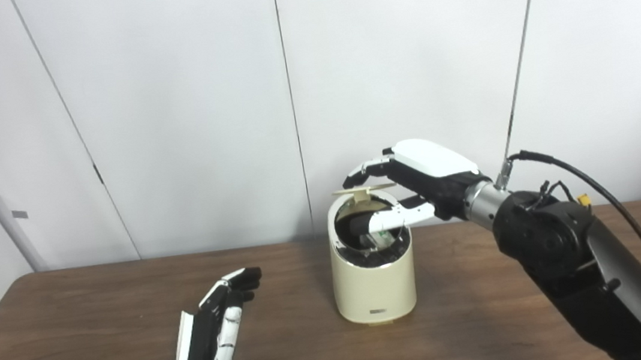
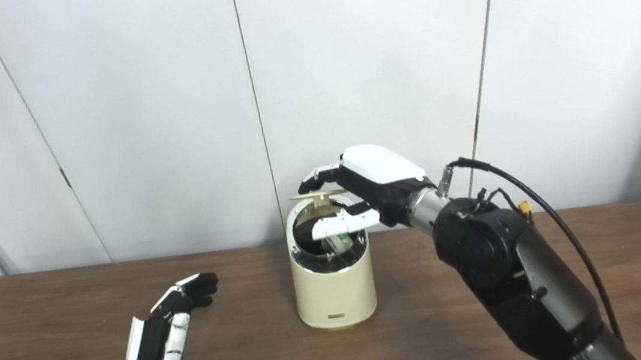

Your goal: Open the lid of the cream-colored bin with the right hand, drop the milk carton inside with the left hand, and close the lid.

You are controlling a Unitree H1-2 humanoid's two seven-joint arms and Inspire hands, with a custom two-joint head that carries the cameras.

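Near, above the tabletop (image 1: 102, 325), the left hand (image 1: 213, 337) hovers with fingers loosely spread and empty, while farther back the cream-colored bin (image 1: 373, 285) stands open with the milk carton (image 2: 341, 241) seemingly inside, the right hand (image 1: 417, 178) touching the raised lid (image 1: 365, 189), so only closing appears left.

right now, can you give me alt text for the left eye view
The right hand touches the raised lid of a cream-colored bin on a brown wooden table, with the milk carton partly visible inside. The left hand hovers part open and empty above the table.
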